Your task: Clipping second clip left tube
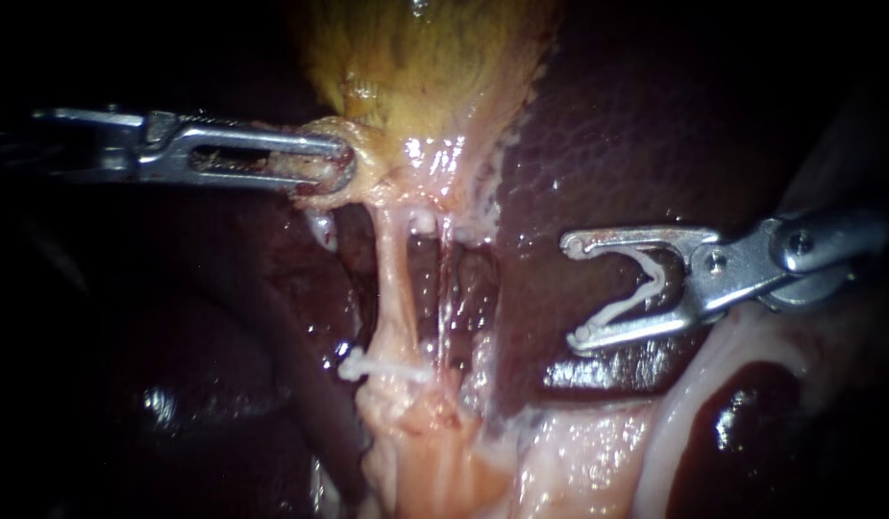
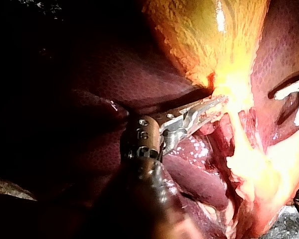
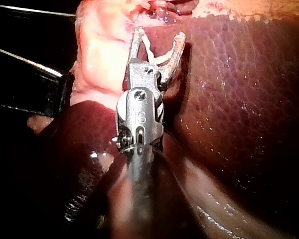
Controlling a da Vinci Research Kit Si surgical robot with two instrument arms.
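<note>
Right tool (image 1: 571, 291): working end of the right instrument. Its two halves stand wide apart, yet both bear on the loaded clip (image 1: 636, 298) seated in the V between them. It hangs over the liver (image 1: 636, 125), well apart from the placed clip (image 1: 382, 368), on the side away from the left instrument.
Left tool (image 1: 346, 165): clamped on pale tissue where the gallbladder (image 1: 434, 67) narrows, well apart from the placed clip along the tube.
Left tube (image 1: 394, 279): runs from the placed clip towards the gallbladder. The placed clip crosses it at the end far from the gallbladder.
Right tube (image 1: 444, 279): a thinner, glistening strand that passes just beside the free end of the placed clip.
Handling, left tube: judged soft, light, wet and likely slippery. It appears stretched taut, so side load may tear it.
Where to take hold: the bare span on the gallbladder side of the placed clip looks suitable. Both arms of the loaded clip should pass fully around the left tube and leave the right tube outside.
Material, clips: white, smooth and stiff-looking. The placed clip is a closed bar; the loaded clip is an open V with hooked ends.
Material, tools: bright metal. The left is long and slotted, the right forked.
Texture, tissue: the liver is dark red, finely pebbled and moist. The gallbladder is yellow-green. The tube is pale pink and stringy.
</note>
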